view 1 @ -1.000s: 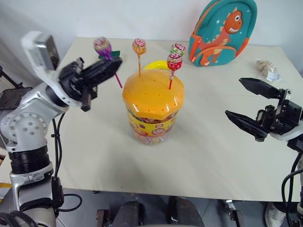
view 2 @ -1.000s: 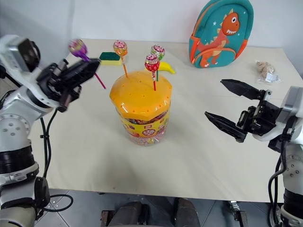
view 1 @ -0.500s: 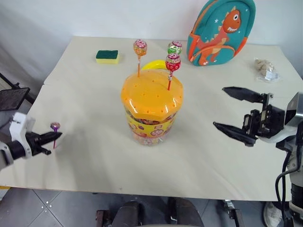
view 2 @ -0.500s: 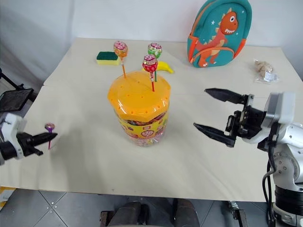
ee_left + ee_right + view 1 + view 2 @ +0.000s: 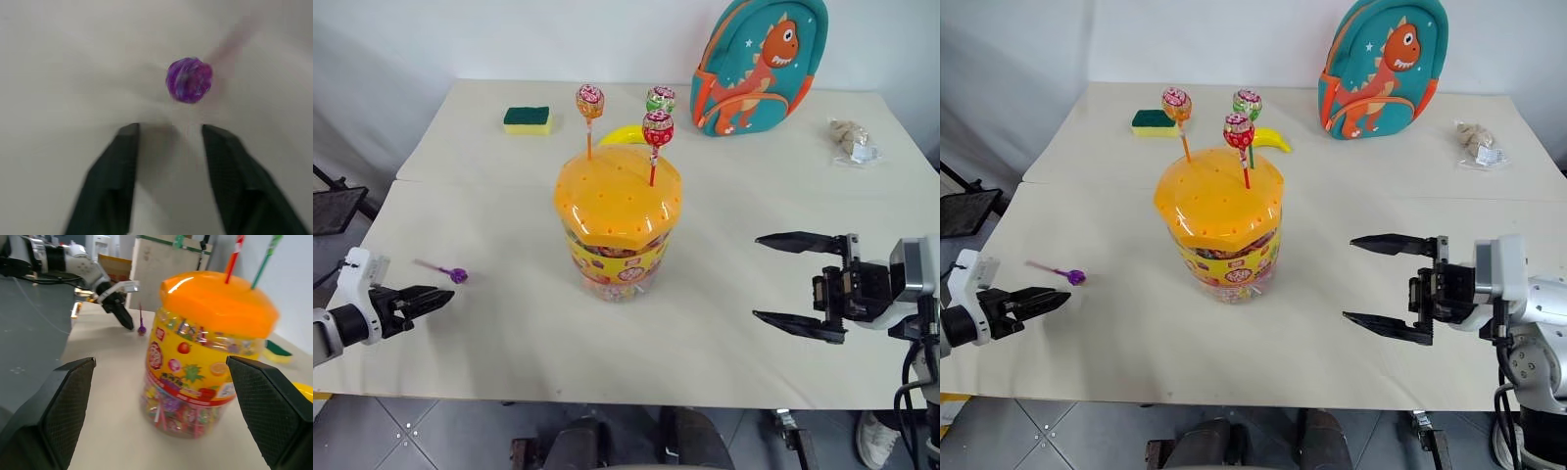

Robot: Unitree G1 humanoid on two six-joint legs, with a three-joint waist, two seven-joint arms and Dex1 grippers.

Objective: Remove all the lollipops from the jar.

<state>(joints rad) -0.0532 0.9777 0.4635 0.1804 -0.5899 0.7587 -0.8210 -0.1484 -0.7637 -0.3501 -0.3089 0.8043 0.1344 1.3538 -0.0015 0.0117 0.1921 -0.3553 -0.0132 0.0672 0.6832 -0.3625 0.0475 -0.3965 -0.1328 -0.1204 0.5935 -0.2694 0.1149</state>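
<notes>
Left gripper (image 5: 168, 134): jaws parted, empty; purple lollipop (image 5: 189, 80) lies on the table (image 5: 509, 333) just past its fingertips, apparently just let go.
Right gripper (image 5: 803, 287): spread wide, empty, facing the jar (image 5: 617, 220), probably to steady it.
Jar contents: orange lollipop (image 5: 589, 101), red lollipop (image 5: 658, 127), green lollipop (image 5: 661, 99) standing in lid.
</notes>
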